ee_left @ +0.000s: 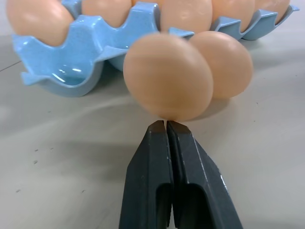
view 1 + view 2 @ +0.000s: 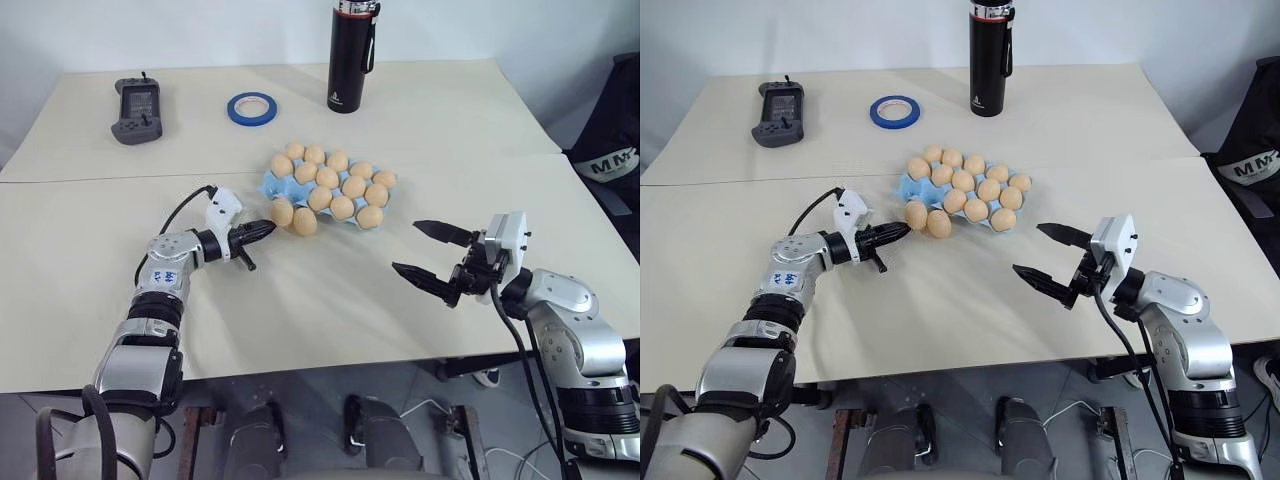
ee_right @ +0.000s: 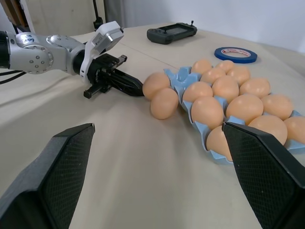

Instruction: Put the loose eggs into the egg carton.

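Left hand (image 2: 262, 230), fingers pressed together on nothing, is pointed at the nearer loose egg (image 2: 282, 212) just ahead (right hand (image 2: 432, 252) spread, farther off).

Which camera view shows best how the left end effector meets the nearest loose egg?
The left wrist view: the shut left end effector sits with its tips right at the nearest loose egg. Both eye views show this small and from above; the right wrist view shows it sideways, farther off.

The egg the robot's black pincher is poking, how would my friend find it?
Find the light blue egg carton mid-table. Two loose eggs lie on the table by its near-left edge. Yours is the left egg, against the shut left gripper; the other loose egg lies just right.
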Available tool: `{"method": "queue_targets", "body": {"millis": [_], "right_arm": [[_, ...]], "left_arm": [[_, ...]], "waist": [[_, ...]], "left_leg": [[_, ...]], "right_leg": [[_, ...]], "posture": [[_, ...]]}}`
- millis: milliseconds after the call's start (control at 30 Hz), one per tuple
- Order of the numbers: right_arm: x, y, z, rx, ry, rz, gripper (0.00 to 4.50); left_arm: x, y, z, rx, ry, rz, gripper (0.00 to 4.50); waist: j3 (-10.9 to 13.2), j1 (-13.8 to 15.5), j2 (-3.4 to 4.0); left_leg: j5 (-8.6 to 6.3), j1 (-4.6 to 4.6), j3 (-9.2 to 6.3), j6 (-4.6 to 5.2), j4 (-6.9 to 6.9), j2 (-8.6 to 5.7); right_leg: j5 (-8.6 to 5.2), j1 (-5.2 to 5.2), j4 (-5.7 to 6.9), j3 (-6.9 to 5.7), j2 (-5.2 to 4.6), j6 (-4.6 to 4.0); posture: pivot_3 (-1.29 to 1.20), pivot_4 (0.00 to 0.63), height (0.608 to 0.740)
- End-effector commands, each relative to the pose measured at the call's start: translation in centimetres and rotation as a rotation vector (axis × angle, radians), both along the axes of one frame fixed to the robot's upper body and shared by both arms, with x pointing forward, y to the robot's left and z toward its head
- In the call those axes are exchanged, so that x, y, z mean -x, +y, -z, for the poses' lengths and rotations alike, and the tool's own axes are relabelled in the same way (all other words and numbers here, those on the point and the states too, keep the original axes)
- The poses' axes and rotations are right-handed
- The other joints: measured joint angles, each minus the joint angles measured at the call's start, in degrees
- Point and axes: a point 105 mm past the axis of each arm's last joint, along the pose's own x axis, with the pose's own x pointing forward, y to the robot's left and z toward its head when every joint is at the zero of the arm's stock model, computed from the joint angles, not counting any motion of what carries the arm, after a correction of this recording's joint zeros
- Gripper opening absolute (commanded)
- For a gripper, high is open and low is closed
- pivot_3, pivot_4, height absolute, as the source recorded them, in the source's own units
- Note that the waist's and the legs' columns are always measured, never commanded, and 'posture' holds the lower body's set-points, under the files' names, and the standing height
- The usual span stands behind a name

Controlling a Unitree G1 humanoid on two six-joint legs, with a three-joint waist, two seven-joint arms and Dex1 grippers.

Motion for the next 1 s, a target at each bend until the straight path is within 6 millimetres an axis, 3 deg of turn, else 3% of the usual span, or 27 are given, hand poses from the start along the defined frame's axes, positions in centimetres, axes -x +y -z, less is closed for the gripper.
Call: {"method": "queue_targets", "body": {"millis": [33, 100, 200, 333, 500, 600, 1000], "right_arm": [[0.3, -0.2, -0.9, 0.009, -0.043, 0.002, 4.5], [0.4, -0.3, -0.9, 0.009, -0.043, 0.002, 4.5], [0.4, -0.3, -0.8, 0.011, -0.042, 0.003, 4.5], [0.5, -0.4, -0.7, 0.015, -0.036, 0.005, 4.5], [0.4, -0.4, -0.7, 0.016, -0.032, 0.002, 4.5], [0.2, -0.3, -0.7, 0.016, -0.031, -0.005, 4.5], [0.2, -0.2, -0.5, 0.02, -0.026, -0.008, 4.5]], "left_arm": [[0.1, 0.2, -1.2, 0.003, -0.021, 0.024, 0.05], [0.2, 0.5, -1.1, -0.024, -0.012, 0.019, 0.05], [0.7, 0.8, -1.2, -0.016, 0.008, 0.032, 0.61], [1.5, 2.4, -1.5, -0.044, 0.013, 0.008, 1.84], [2.6, 2.9, -2.4, -0.054, -0.012, 0.019, 3.44], [1.8, 3.3, -3.2, -0.089, -0.082, -0.053, 4.38], [-0.8, -0.2, -4.5, 0.001, -0.111, -0.008, 4.46]], "waist": [[0.0, 0.0, 0.0], [0.0, 0.0, 0.0], [0.0, -0.1, 0.0], [0.0, -0.2, 0.0], [0.0, 0.0, 0.0], [0.0, 0.2, 0.0], [0.0, 0.1, 0.0]], "left_leg": [[0.0, 0.0, 0.0, 0.0, 0.0, 0.0], [0.0, 0.0, 0.01, 0.0, 0.01, 0.0], [0.0, 0.0, 0.0, 0.0, -0.02, 0.01], [0.0, 0.0, 0.01, 0.0, -0.02, 0.02], [-0.01, 0.0, 0.0, -0.02, 0.01, 0.02], [-0.12, 0.0, -0.01, -0.21, 0.04, -0.02], [0.02, 0.0, -0.01, 0.04, 0.04, -0.04]], "right_leg": [[0.0, 0.0, 0.0, 0.0, 0.0, 0.0], [0.0, 0.0, 0.0, 0.0, 0.0, 0.0], [0.0, 0.0, 0.0, 0.0, 0.01, 0.0], [0.0, -0.01, 0.0, 0.01, 0.02, 0.0], [0.0, -0.01, 0.05, 0.01, 0.01, -0.01], [0.0, 0.02, 0.05, -0.01, -0.07, -0.01], [0.01, 0.03, 0.04, -0.04, -0.06, 0.01]], "posture": [[0.0, 0.15, 0.74], [0.0, 0.15, 0.74], [0.0, 0.15, 0.74], [0.0, 0.15, 0.74], [0.0, 0.15, 0.74], [0.0, 0.15, 0.74], [0.0, 0.15, 0.74]]}}
